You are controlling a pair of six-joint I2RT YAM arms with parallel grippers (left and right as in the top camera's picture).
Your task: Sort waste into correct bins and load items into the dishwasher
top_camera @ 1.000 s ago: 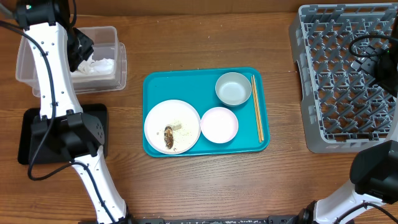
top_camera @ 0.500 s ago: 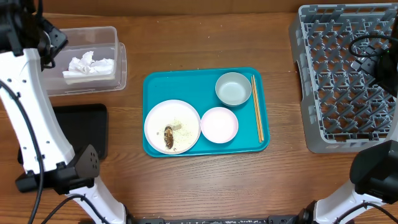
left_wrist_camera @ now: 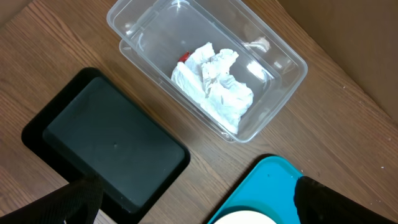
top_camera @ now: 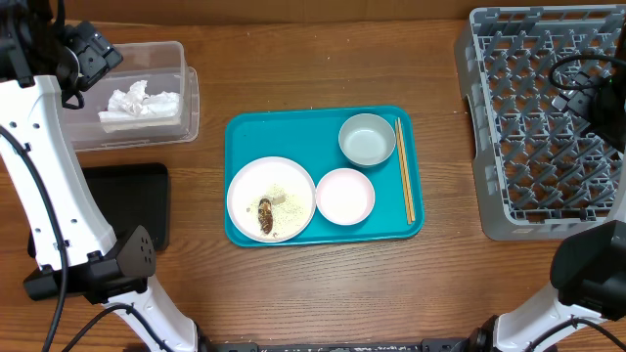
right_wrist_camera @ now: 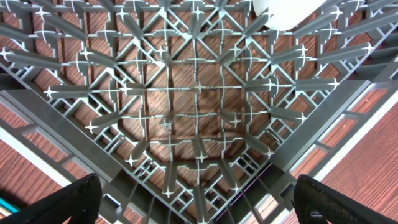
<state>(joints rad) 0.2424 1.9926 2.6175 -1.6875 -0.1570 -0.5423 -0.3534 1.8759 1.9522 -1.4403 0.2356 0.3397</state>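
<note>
Hanging by the clear tub [left_wrist_camera: 273, 56], the left gripper [left_wrist_camera: 198, 202] is gaping empty; the right gripper [right_wrist_camera: 199, 199] is gaping empty over the dish rack [right_wrist_camera: 186, 112].

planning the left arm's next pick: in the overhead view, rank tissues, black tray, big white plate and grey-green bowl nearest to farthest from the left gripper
From the left gripper, top left:
1. tissues, in the clear tub beside it
2. black tray, below the tub
3. white plate, teal tray's left
4. grey-green bowl, teal tray's upper right
</note>
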